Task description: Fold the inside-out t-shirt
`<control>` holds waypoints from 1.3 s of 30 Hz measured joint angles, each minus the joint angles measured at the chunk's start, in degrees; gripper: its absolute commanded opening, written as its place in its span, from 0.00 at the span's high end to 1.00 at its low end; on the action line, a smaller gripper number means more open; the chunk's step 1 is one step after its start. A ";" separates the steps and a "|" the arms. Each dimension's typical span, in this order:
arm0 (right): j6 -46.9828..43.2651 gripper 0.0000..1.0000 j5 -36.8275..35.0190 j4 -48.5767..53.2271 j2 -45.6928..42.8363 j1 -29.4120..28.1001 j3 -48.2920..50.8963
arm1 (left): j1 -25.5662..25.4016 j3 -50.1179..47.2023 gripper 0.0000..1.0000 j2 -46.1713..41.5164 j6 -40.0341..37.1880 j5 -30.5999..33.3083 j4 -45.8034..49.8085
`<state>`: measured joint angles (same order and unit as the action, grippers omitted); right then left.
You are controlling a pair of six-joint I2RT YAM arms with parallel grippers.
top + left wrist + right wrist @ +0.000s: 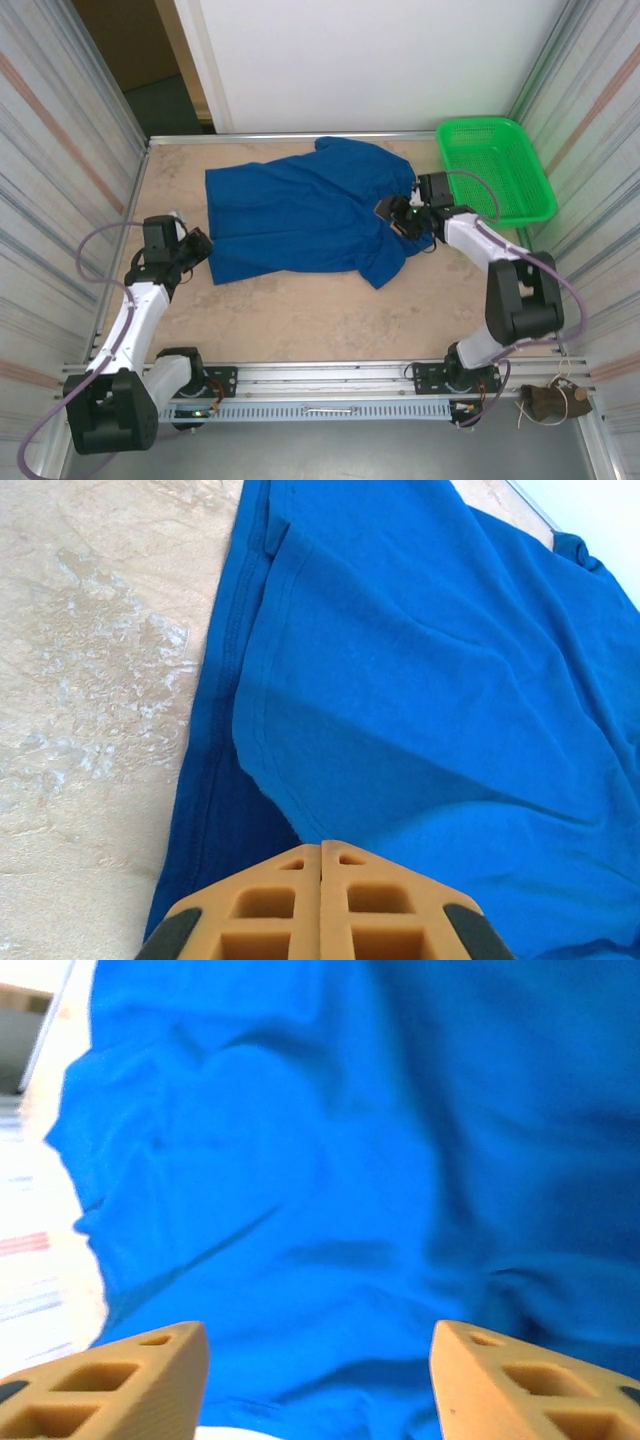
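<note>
Bounding left wall: corrugated panel along the table's left side.
Left gripper: fingers pressed together above the shirt's left edge; whether any cloth is caught between them cannot be told.
Table: pale, mottled top, bare in front of the shirt.
Shirt: blue, spread flat across the far half of the table, its straight stitched hem to the left; the left wrist view shows the hem and an overlapping layer edge.
Right gripper: fingers apart, hovering over the shirt's right part.
Basket: green mesh, far-right corner, just beside the shirt's right end.
Right wall: corrugated panel, close against the basket.
Rail: metal, along the near edge, carrying both arm bases.
Brown object: hangs at the rail's right end; too small to make out.
Hidden or cut off: the right arm covers part of the shirt's right edge. Both wrist views crop the shirt at their frames. In the right wrist view the cloth is blurred, its folds hard to read.
</note>
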<state>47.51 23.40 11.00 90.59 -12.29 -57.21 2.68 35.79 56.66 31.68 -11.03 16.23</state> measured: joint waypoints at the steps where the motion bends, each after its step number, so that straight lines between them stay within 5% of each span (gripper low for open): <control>1: -0.15 0.37 0.87 -0.39 1.05 -0.24 -0.72 | 0.00 0.00 1.00 0.20 0.00 -0.07 -0.02; 7: -2.97 0.37 1.20 3.06 -1.38 -1.75 -0.98 | 0.00 -0.02 1.00 0.83 0.02 -0.87 -0.33; 14: -4.50 0.31 -9.84 9.68 -12.61 -1.90 9.55 | 0.00 -0.02 1.00 0.81 0.04 -1.68 -1.36; 19: -4.28 0.36 -12.20 10.93 -11.39 -2.14 15.41 | 0.00 -0.02 1.00 0.81 0.07 -2.08 -1.49; 23: -3.96 0.98 -12.28 9.70 -8.28 -3.61 15.52 | 0.00 -0.02 1.00 0.81 0.09 -2.12 -1.49; 24: -3.82 1.00 -12.31 9.57 -7.85 -4.09 15.37 | 0.00 -0.02 1.00 0.81 0.13 -2.23 -1.49; 29: -2.97 1.00 -14.78 11.06 -6.40 -9.79 9.20 | 0.00 -0.02 1.00 0.76 0.24 -2.73 -1.49; 30: -2.95 0.92 -15.06 11.10 -5.90 -11.06 7.28 | 0.00 -0.02 1.00 0.74 0.24 -2.75 -1.49; 32: -2.82 0.47 -15.13 10.71 -3.17 -14.36 1.44 | 0.00 -0.02 1.00 0.61 0.24 -2.91 -1.49; 33: -3.02 0.41 -14.78 10.12 -1.60 -15.41 -1.01 | 0.00 -0.02 1.00 0.55 0.24 -2.93 -1.51; 39: -5.42 0.39 -10.27 7.50 8.57 -20.79 -14.19 | 0.00 -0.02 1.00 0.42 0.24 -2.95 -1.49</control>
<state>42.09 13.13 18.50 99.15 -33.08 -71.40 2.68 35.77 57.08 31.92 -13.98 14.74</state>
